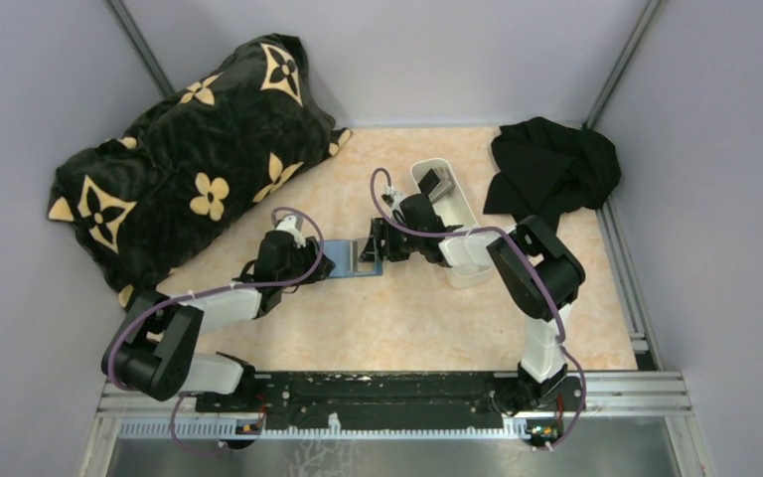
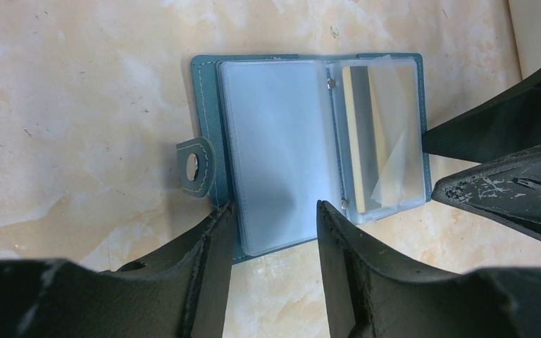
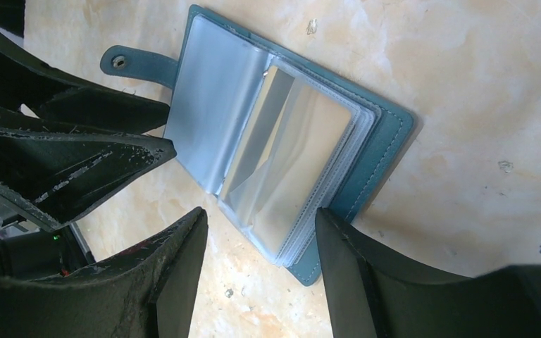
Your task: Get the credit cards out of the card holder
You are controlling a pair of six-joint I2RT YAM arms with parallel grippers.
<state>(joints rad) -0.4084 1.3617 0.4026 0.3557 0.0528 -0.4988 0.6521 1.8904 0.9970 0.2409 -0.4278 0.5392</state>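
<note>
The teal-blue card holder (image 1: 350, 255) lies open flat on the table between both grippers. In the left wrist view its cover (image 2: 206, 105) frames clear sleeves, and a tan-gold credit card (image 2: 363, 141) sits in the right-hand sleeve. My left gripper (image 2: 273, 220) is open, its fingertips (image 2: 218, 225) over the near edge of the holder's left half. My right gripper (image 3: 260, 225) is open and straddles the near corner of the holder (image 3: 387, 137), where a pale card (image 3: 310, 151) shows in a sleeve. Neither gripper holds anything.
A long white tray (image 1: 465, 227) stands right of the holder with dark grey cards (image 1: 435, 184) at its far end. A black pillow with gold flowers (image 1: 189, 169) fills the back left. A black cloth (image 1: 551, 169) lies at the back right.
</note>
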